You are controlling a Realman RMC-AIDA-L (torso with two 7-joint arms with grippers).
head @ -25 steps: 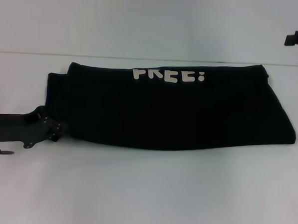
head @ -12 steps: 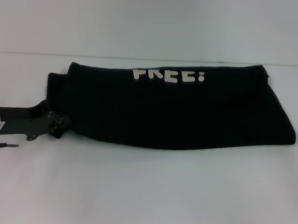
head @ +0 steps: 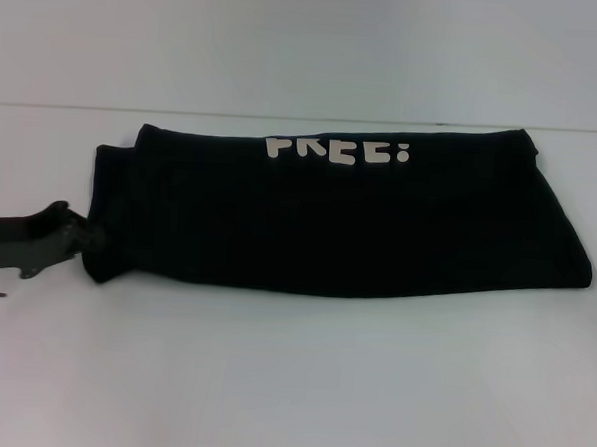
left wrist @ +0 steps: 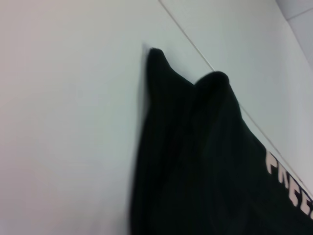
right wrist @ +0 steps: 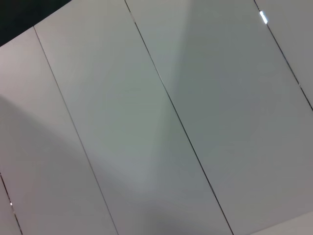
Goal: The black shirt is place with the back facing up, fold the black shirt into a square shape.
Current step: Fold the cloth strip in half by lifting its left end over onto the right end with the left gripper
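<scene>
black shirt (head: 339, 216) folded flat | left gripper (head: 77, 240) just beside its left end

The large soft-fabric T-shirt (head: 339, 221) is plain black throughout, without pattern, apart from one row of cream-white block lettering (head: 337, 150) near its far edge. The same lettering (left wrist: 288, 183) appears cream-white against black in the left wrist view. The flat table surface (head: 290, 383) is uniform white. The left gripper (head: 62, 236) is dark grey-black.
</scene>
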